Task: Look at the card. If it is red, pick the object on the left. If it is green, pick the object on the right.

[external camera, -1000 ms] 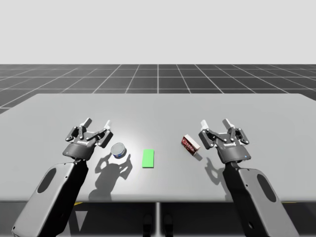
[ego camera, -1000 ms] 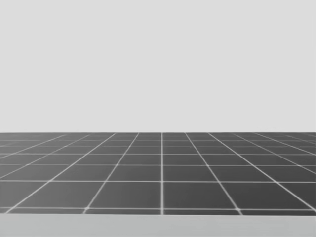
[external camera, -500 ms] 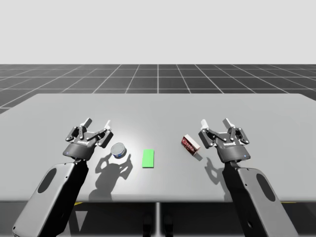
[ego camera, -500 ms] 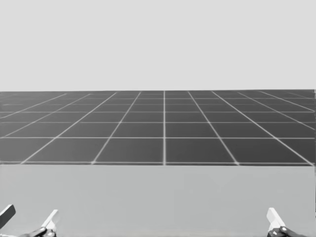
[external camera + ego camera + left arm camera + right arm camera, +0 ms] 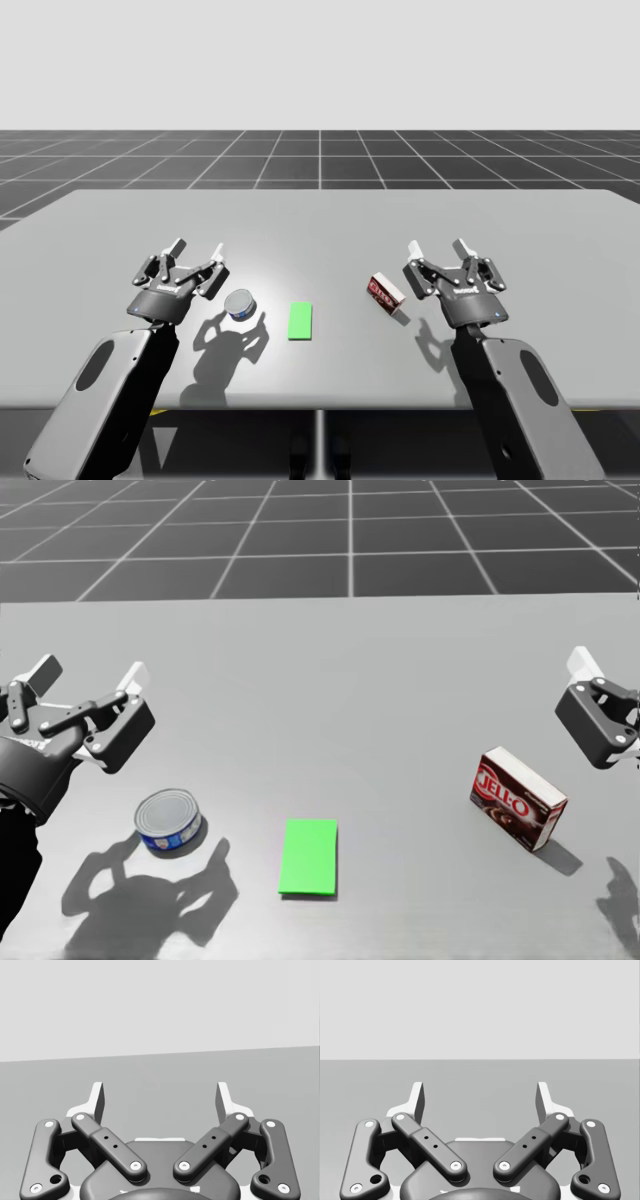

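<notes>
1. The left gripper is held wide open above the table, and nothing is gripped or touched by it.
2. The right gripper is also spread wide, with nothing between its fingers.
3. One card, one can and one box are counted on the table.
4. The card is seen as a flat green rectangle, lying between the can and the box.
5. The can is short and round with a blue band and a metallic top. It is placed left of the card, near the left gripper.
6. The box is a dark red rectangular carton, found right of the card, near the right gripper but apart from it.
</notes>
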Tool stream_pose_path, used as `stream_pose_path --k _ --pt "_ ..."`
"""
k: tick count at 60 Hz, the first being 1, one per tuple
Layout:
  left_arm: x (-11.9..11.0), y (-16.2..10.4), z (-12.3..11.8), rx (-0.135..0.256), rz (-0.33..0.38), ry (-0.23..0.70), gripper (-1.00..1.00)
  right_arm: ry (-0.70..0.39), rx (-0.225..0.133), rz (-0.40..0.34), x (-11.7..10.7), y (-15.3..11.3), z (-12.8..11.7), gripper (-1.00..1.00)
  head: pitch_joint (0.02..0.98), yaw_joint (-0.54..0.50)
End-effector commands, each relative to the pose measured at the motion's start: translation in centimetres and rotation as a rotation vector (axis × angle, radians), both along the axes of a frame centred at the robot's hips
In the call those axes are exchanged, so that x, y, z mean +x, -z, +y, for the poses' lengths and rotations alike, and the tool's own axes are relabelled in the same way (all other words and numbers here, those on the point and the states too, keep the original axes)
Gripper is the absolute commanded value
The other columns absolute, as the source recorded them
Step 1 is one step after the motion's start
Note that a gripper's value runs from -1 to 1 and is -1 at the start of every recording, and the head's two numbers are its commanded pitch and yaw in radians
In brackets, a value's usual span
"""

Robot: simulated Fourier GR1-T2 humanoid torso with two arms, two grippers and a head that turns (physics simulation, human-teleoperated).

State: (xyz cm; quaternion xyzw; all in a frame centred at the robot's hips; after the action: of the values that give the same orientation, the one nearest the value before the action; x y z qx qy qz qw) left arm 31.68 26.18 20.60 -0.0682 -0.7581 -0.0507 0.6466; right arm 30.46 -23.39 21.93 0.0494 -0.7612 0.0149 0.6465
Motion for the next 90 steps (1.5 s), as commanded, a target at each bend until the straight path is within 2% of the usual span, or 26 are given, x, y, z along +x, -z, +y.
stream_pose_path --k 1,9,18,44,80,90 --pt "0.01 0.0 0.02 0.001 0.0 0.003 -1.0 0.001 0.0 0.0 0.04 -0.04 -0.11 -1.0 0.78 0.08" --pt "0.0 -0.07 0.06 0.0 -0.002 0.003 -1.0 0.004 -0.001 0.0 0.03 -0.1 -0.14 -1.0 0.877 0.08" --pt "-0.01 -0.15 0.03 0.0 -0.003 0.006 -1.0 0.003 -0.001 -0.002 0.03 -0.19 -0.17 -1.0 0.937 0.08" --pt "-0.08 -0.19 -0.07 0.002 -0.004 0.009 -1.0 0.006 -0.005 -0.004 -0.05 -0.16 -0.09 -1.0 0.923 0.06" --pt "-0.26 0.0 -0.62 -0.007 0.001 0.025 -1.0 0.001 -0.021 -0.009 0.07 -0.09 -0.25 -1.0 0.831 -0.27" --pt "-0.24 0.09 -0.64 -0.006 0.003 0.026 -1.0 -0.003 -0.025 -0.01 -0.02 -0.13 -0.26 -1.0 0.819 -0.29"
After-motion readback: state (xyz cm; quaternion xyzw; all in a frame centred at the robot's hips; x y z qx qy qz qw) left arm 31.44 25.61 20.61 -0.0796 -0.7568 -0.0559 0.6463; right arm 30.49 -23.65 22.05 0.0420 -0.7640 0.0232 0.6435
